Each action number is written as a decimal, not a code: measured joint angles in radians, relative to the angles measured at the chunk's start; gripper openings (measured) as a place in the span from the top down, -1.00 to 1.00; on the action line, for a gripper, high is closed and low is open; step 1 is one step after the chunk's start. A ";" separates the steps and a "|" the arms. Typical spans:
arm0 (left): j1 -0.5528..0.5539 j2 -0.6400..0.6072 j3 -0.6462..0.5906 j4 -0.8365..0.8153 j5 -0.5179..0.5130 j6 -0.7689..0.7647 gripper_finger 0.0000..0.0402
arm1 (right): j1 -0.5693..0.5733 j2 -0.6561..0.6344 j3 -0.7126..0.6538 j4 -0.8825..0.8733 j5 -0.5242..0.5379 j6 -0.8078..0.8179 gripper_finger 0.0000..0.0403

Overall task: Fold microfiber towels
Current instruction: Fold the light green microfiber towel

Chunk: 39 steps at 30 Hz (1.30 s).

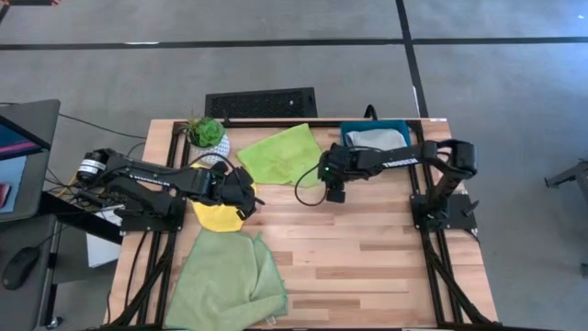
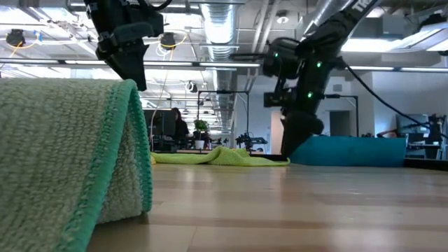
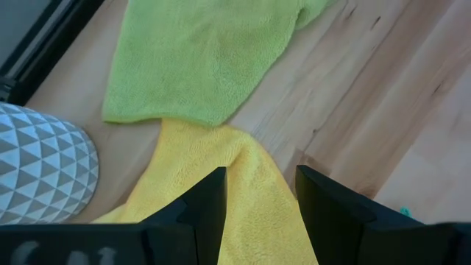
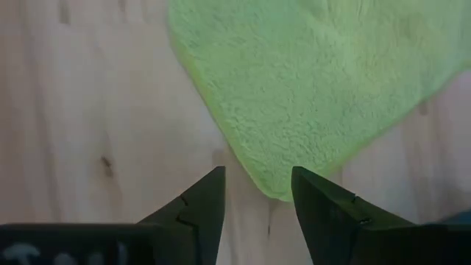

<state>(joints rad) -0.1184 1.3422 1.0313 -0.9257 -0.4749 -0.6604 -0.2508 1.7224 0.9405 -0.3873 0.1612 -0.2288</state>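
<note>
Hovering over the near corner of the bright lime green towel (image 1: 280,153), the right end effector (image 1: 335,192) has its fingers parted with nothing between them. In the right wrist view the corner tip of that towel (image 4: 316,81) lies straight ahead of the gap, just past the fingertips (image 4: 213,184). In the high view the towel lies spread at about 11 o'clock from the right end effector, its corner pointing back toward 5 o'clock. The right arm is judged the nearer one for this corner.

The left end effector (image 1: 241,196) is also open and empty, positioned above the yellow towel (image 1: 219,215). In the left wrist view the yellow cloth (image 3: 243,191) runs lengthwise between the fingers (image 3: 210,199), and its far end touches the lime towel's edge (image 3: 199,59).

The larger pale green towel (image 1: 225,280) lies bunched at the bench's (image 1: 367,267) 7 o'clock corner. A grey towel (image 1: 375,138) rests in the teal tray (image 1: 348,136) at 1 o'clock. No fold is yet visible on the lime towel.
</note>
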 joint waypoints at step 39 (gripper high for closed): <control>0.000 0.000 -0.017 0.066 0.018 0.002 0.23 | 0.100 0.032 -0.002 -0.175 0.002 0.174 0.93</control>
<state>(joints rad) -0.1181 1.3426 1.0142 -0.8600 -0.4573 -0.6580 -0.1507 1.7545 0.9388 -0.5623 0.1627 -0.0553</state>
